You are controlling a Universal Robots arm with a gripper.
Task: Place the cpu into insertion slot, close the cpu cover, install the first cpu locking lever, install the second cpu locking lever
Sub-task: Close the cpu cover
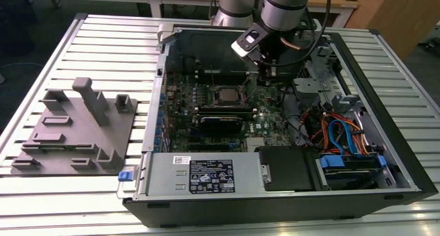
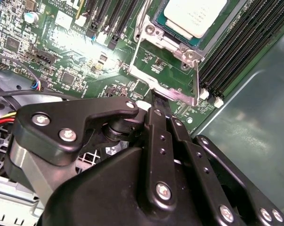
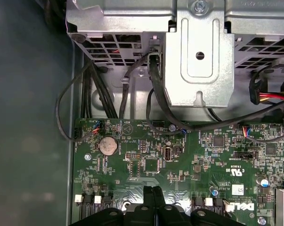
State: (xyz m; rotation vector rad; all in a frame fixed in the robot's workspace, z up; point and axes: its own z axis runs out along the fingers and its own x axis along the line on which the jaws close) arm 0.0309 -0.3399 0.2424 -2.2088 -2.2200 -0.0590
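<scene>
The cpu (image 2: 194, 15) lies silver side up in the insertion slot (image 2: 170, 41), whose silvery rim carries two screws. In the exterior view the cpu (image 1: 225, 95) sits mid-board inside the open computer case. The cpu cover (image 2: 167, 92), a thin metal frame, is swung open away from the slot, and green board shows through its window. My gripper (image 2: 154, 96) is shut, with its black fingertips (image 2: 157, 112) against the cover's free edge and nothing between them. In the first wrist view the gripper (image 3: 152, 190) hangs just above the board. In the exterior view the gripper (image 1: 265, 77) reaches down on the cpu's right.
Long black memory slots (image 2: 236, 52) run beside the socket, with the case wall (image 2: 255, 132) beyond. A metal drive cage (image 3: 198, 52) and black cables (image 3: 156, 94) stand ahead. A grey fixture (image 1: 75, 128) lies on the table at the exterior view's left. Coloured cables (image 1: 337, 133) fill the case's right.
</scene>
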